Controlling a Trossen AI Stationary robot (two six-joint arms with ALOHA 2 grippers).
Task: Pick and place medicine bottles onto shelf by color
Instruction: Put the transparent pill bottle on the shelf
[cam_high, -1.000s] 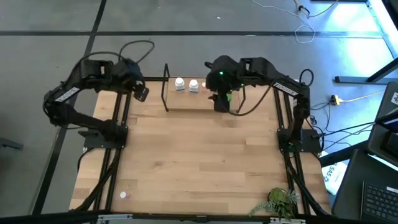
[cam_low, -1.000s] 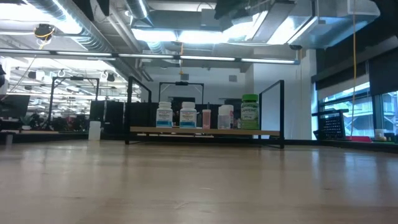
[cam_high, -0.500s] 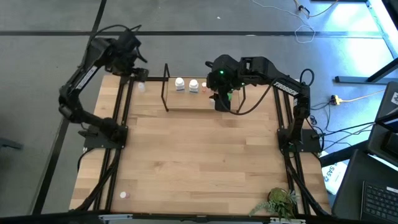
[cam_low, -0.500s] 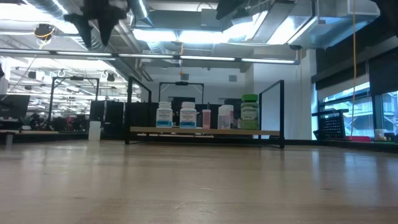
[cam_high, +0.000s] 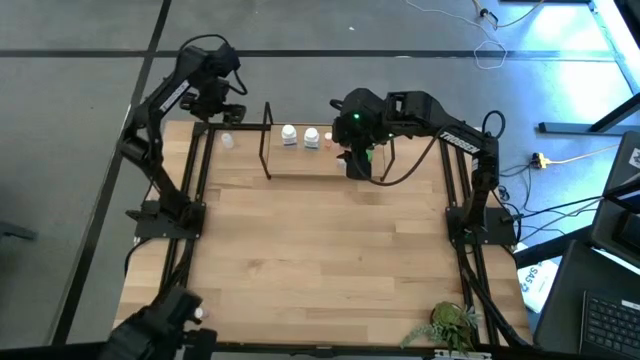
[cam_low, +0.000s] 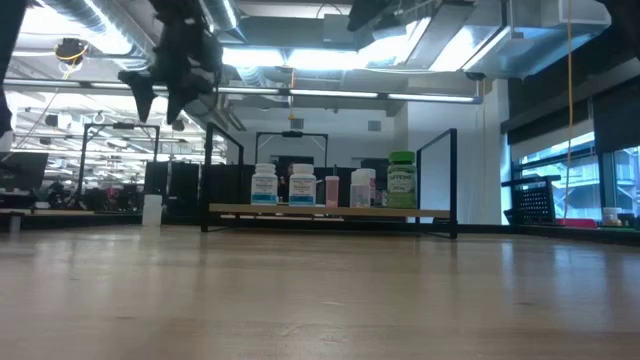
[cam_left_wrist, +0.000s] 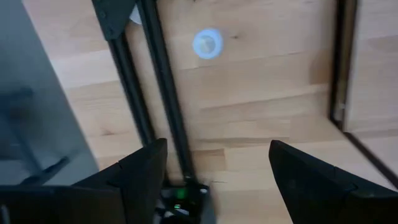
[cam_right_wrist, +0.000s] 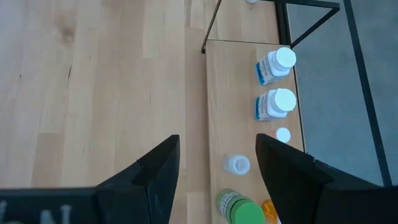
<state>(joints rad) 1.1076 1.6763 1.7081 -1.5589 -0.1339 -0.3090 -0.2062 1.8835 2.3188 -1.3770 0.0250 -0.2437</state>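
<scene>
High view: left arm raised and stretched to the far-left table corner, left gripper (cam_high: 222, 98) above a lone white-capped bottle (cam_high: 227, 141) standing off the light-wood wire-framed shelf (cam_high: 300, 160); fingers spread, empty. Right gripper (cam_high: 357, 160) hangs over the shelf's right end, fingers apart, holding nothing. Right wrist view shows the green-capped bottle (cam_right_wrist: 238, 210) and two white labelled bottles (cam_right_wrist: 273, 84) on the board. Low view shows five bottles lined up.
</scene>
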